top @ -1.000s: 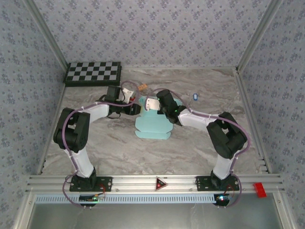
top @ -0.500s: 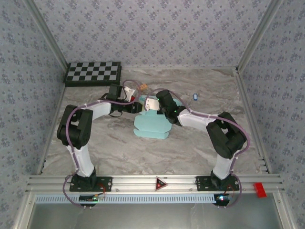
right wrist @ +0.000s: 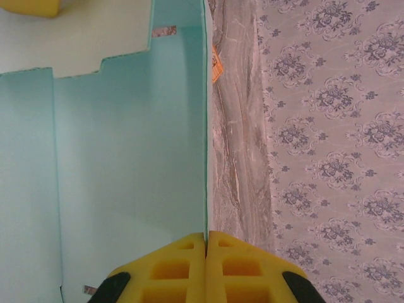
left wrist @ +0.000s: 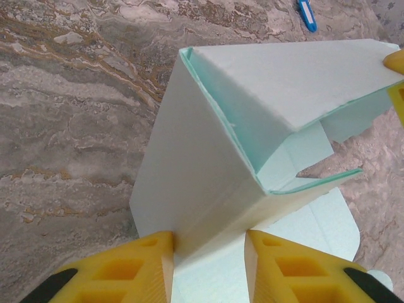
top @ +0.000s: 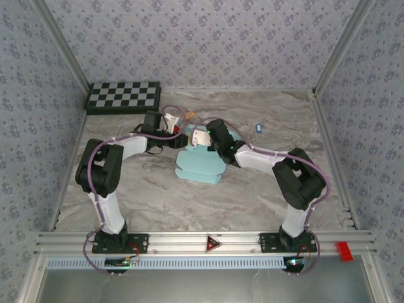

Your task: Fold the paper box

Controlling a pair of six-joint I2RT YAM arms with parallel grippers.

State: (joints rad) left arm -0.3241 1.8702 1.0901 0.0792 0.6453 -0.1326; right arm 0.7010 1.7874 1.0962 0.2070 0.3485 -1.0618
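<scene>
**A:** Where is the pale aqua-blue, die-cut thin cardboard paper box (top: pixel 201 166)?

**B:** In the middle of the grey marbled bench (top: pixel 252 196), between the two arms. Its rounded flap lies flat toward the arm bases, and its far part is raised where both claws meet it.

**A:** The left claw (left wrist: pixel 208 243)?

**B:** Its yellow fingers (left wrist: pixel 136 268) stand part open with a folded-up corner of the paper box between them. Cardboard fills the gap and both pads look to be against it (how hard it presses, I cannot tell). Above that corner one panel leans over, with a notched flap beneath.

**A:** And the right claw (right wrist: pixel 206 235)?

**B:** Closed right down, its two yellow pads meeting on the thin edge of an upright wall, which it pinches. In its wrist view the aqua inner face runs to the left of that edge, with bare bench to the right and then the patterned wallpaper (right wrist: pixel 328 126).

**A:** Anything else about?

**B:** A small blue object (top: pixel 258 128) lies on the bench well to the right of the box. A black-and-white checkerboard (top: pixel 123 96) sits at the far left corner (near the back wall).
</scene>
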